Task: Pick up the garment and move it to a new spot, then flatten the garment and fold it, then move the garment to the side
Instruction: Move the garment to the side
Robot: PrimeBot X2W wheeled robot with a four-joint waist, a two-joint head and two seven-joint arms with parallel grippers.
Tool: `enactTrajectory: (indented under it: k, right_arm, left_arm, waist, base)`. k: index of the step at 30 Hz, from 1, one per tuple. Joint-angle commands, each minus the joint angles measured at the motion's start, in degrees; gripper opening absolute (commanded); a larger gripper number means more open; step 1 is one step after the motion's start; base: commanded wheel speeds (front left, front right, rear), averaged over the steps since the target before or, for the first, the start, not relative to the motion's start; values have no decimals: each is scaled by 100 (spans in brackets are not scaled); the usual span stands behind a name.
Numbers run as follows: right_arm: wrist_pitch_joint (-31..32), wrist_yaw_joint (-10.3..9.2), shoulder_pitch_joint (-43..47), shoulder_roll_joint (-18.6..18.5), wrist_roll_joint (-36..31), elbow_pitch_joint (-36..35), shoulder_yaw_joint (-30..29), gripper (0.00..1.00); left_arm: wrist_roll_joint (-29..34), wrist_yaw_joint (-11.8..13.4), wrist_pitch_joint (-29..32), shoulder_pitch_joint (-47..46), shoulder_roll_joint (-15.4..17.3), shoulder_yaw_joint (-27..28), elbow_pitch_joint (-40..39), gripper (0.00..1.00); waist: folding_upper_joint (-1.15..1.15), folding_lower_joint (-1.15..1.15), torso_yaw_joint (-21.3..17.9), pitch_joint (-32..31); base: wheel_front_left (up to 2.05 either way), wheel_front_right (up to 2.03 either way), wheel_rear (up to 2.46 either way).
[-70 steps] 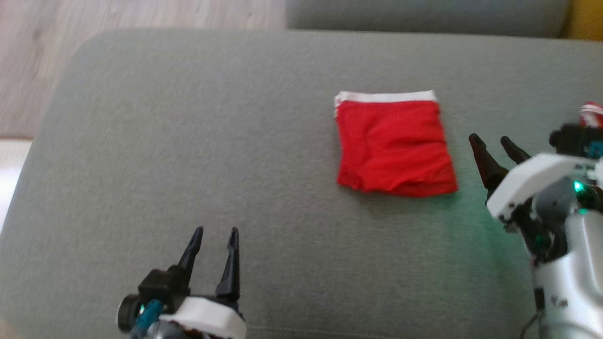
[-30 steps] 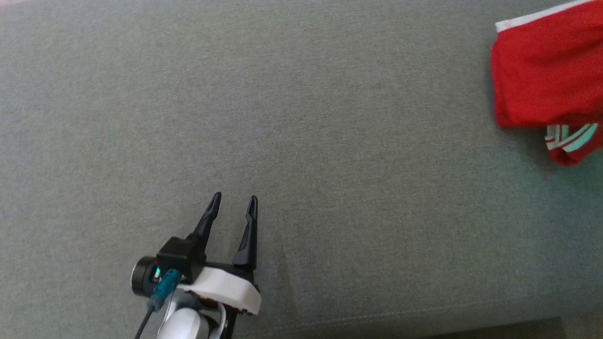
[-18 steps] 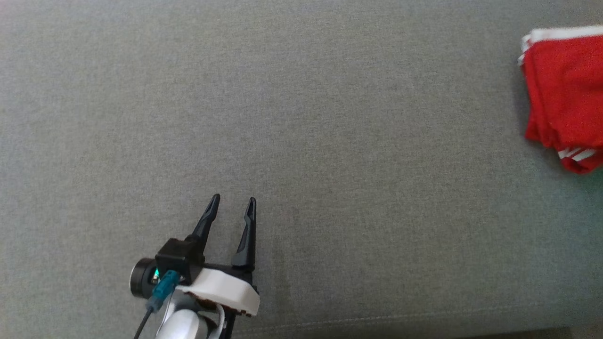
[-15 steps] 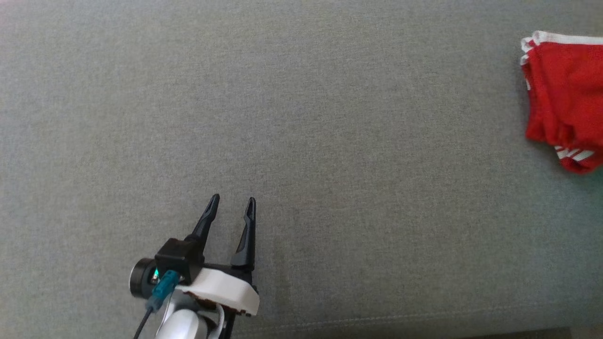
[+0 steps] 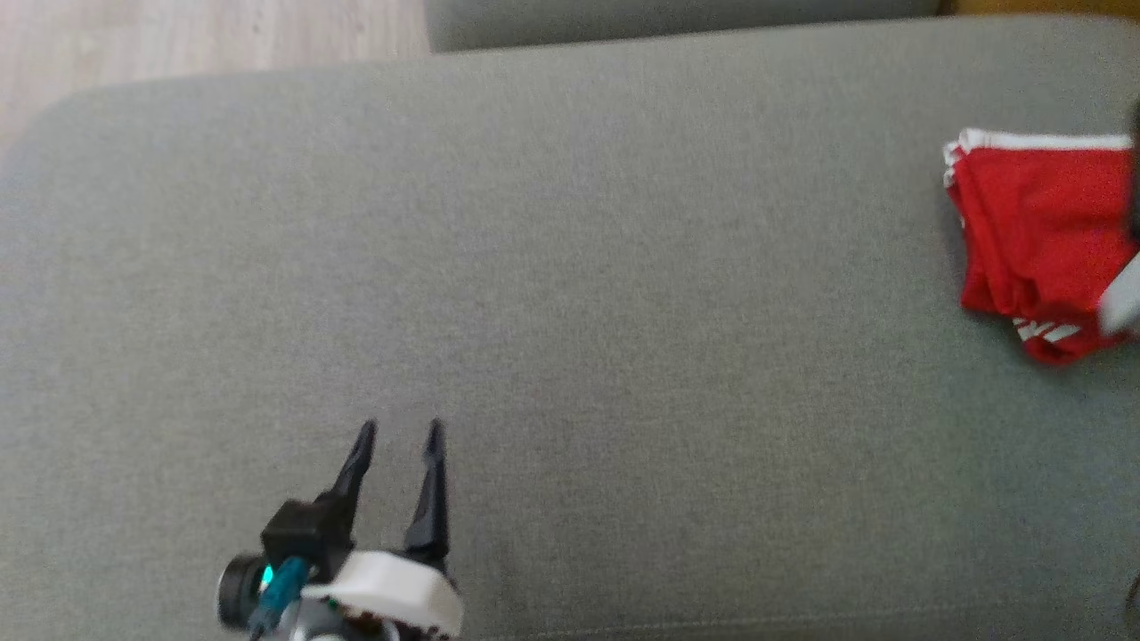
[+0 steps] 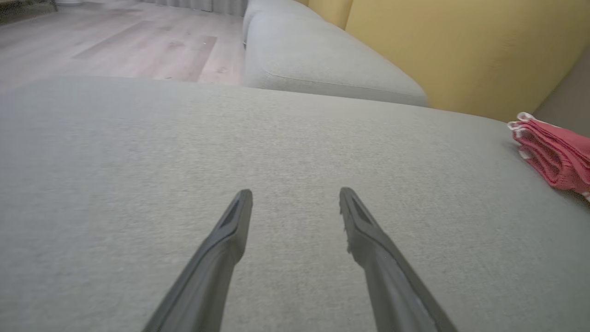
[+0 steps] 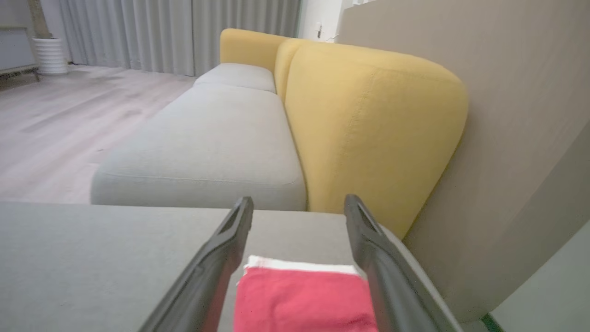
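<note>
Folded garment (image 5: 1033,223) lies on the sofa (image 5: 570,267), waistband pointing away; left hand (image 5: 400,427) and right hand (image 7: 298,201) gape, empty.

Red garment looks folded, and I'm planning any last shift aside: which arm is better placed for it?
Right, likely. The right pincer hangs open right by the red garment at the right end of the cushion; the left pincer, also open, sits far across it.

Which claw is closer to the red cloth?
The right gripper: the red garment shows between its open fingers. The left gripper hovers far off over the grey cushion.
</note>
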Motion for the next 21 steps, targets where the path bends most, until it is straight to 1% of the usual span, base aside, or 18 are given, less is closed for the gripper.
enactTrajectory:
  k: [1, 3, 5, 7, 9, 10, 15, 17, 21]
  right_arm:
    - [-135, 39, 194, 70, -9, -429, 87, 100]
    - [-324, 39, 686, 360, -47, -758, 133, 100]
    - [-523, 39, 1129, 645, -81, -978, 184, 100]
    - [-743, 39, 1548, 961, -121, -1076, 279, 100]
    - [-1026, 39, 1923, 1169, -254, -1090, 325, 100]
    - [-1026, 39, 1923, 1169, -254, -1090, 325, 100]
    - [-1909, 39, 2611, 1416, -609, -766, 441, 100]
    - [-2233, 39, 2760, 1445, -589, -564, 439, 100]
    - [-2670, 39, 2974, 1451, -307, -8, 513, 100]
  left_arm:
    - [-9, 51, -71, 16, -12, 252, -155, 100]
    - [6, 85, -71, 138, 6, 355, -174, 100]
    - [-13, 63, -71, 250, 16, 447, -222, 100]
    - [-10, 37, -71, 365, 43, 532, -240, 100]
    - [18, 13, -71, 469, 62, 590, -235, 100]
    - [18, 13, -71, 469, 62, 590, -235, 100]
    - [126, -138, -71, 578, 83, 645, -193, 100]
    - [189, -181, -71, 596, 80, 655, -204, 100]
    - [267, -249, -71, 598, 60, 679, -254, 100]
  waist:
    - [0, 0, 100, -272]
    - [0, 0, 148, -426]
    - [0, 0, 203, -550]
    - [0, 0, 250, -708]
    - [0, 0, 306, -827]
    - [0, 0, 306, -827]
    - [0, 0, 427, -966]
    - [0, 0, 450, -966]
    - [0, 0, 479, -980]
  base:
    - [0, 0, 0]
    - [0, 0, 0]
    - [0, 0, 0]
    - [0, 0, 0]
    - [0, 0, 0]
    - [0, 0, 0]
    - [0, 0, 0]
    - [0, 0, 0]
    - [0, 0, 0]
